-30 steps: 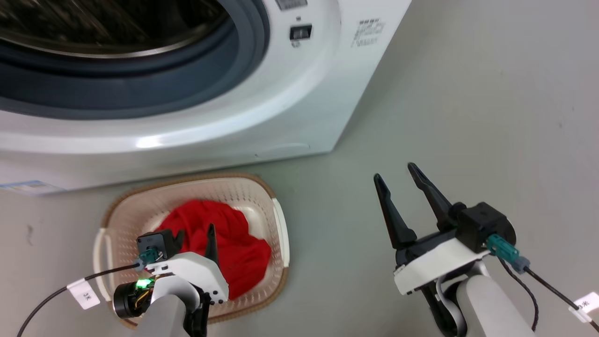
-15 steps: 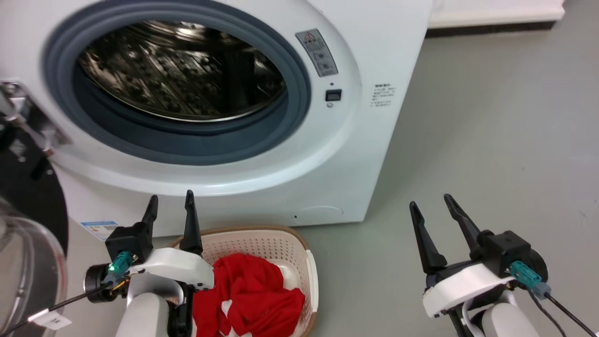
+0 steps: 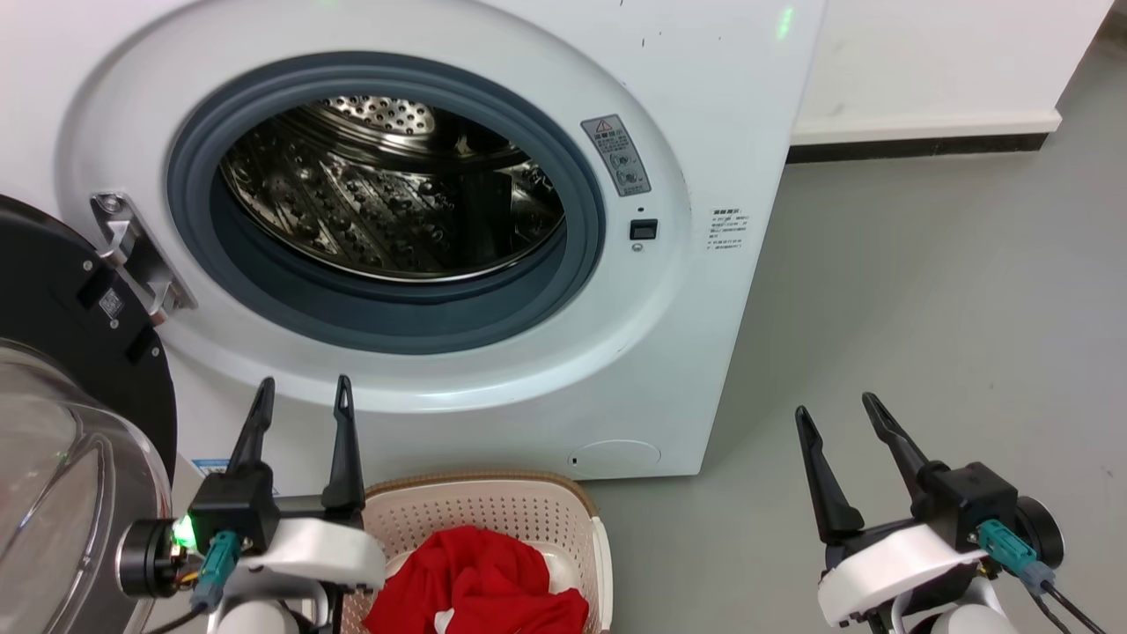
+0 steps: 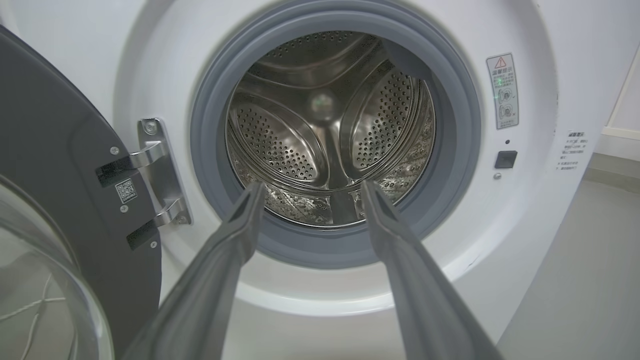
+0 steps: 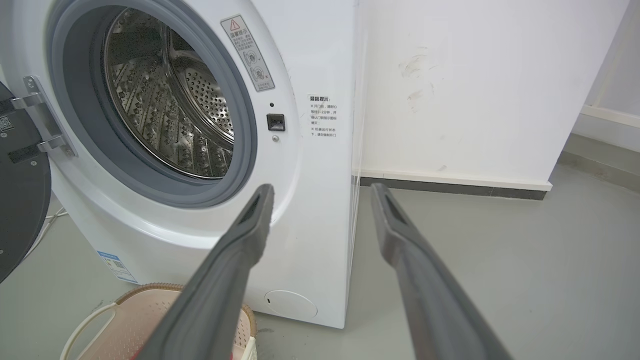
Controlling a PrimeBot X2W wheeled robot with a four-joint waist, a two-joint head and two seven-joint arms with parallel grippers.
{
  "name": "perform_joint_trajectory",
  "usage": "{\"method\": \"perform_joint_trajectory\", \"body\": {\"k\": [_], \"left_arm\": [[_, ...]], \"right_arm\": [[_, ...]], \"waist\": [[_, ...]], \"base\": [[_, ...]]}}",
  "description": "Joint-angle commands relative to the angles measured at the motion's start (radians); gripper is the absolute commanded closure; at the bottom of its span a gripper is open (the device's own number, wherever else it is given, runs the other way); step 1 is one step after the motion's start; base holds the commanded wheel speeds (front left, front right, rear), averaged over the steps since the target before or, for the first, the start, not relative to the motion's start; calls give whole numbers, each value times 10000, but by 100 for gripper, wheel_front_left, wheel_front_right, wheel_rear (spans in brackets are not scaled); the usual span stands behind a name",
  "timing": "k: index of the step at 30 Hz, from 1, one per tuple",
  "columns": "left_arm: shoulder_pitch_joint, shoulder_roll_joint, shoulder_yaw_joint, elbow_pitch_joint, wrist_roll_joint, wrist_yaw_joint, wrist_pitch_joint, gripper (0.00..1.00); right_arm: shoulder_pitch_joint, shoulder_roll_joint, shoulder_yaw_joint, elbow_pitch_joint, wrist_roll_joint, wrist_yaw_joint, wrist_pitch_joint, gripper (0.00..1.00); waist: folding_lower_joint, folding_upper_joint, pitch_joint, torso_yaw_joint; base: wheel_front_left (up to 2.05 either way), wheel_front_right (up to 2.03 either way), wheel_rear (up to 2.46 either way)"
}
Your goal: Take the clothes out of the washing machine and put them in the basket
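**Both jaws spread; clothes in basket**

Left gripper (image 3: 304, 384): jaws apart, holding nothing. Fingers point up in front of the washer's (image 3: 704, 106) lower front panel. In the left wrist view the fingertips frame the 6 o'clock part of the drum (image 3: 387, 211) mouth.

Right gripper (image 3: 834, 403): jaws apart, holding nothing. It sits at 4 o'clock in the head view over grey floor (image 3: 924, 308), well apart from the washer.

Clothes (image 3: 480, 581): a red heap in the basket (image 3: 493, 482) at 6 o'clock in the head view, just right of the left wrist. A scrap of white shows at the heap's lower edge, and the frame cuts off the rest.

Basket: on the floor, just in front of the washer and below the drum mouth.

Washer: grey ring (image 3: 583, 220) around shiny perforated steel. The door (image 3: 53, 291) is swung open at 9 o'clock, hanging on a metal hinge (image 3: 132, 255). White wall (image 3: 924, 62) at 1 o'clock.
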Motion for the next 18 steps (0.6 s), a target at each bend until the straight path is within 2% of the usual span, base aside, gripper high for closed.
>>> {"method": "perform_joint_trajectory", "body": {"k": [1, 4, 18], "left_arm": [[251, 4, -15, -160, 49, 57, -21, 0], [866, 1, -58, -480, 149, 150, -21, 0], [1515, -59, -265, -590, -62, 152, -22, 0]], "right_arm": [[167, 2, -59, -102, -117, -7, 59, 0], [452, 4, -190, -350, -340, -5, 200, 0], [852, 4, -454, -653, -636, -7, 393, 0]], "waist": [[2, 0, -145, -32], [2, 0, -380, -43], [2, 0, -591, 322]], "base": [[0, 0, 0], [0, 0, 0], [0, 0, 0]]}}
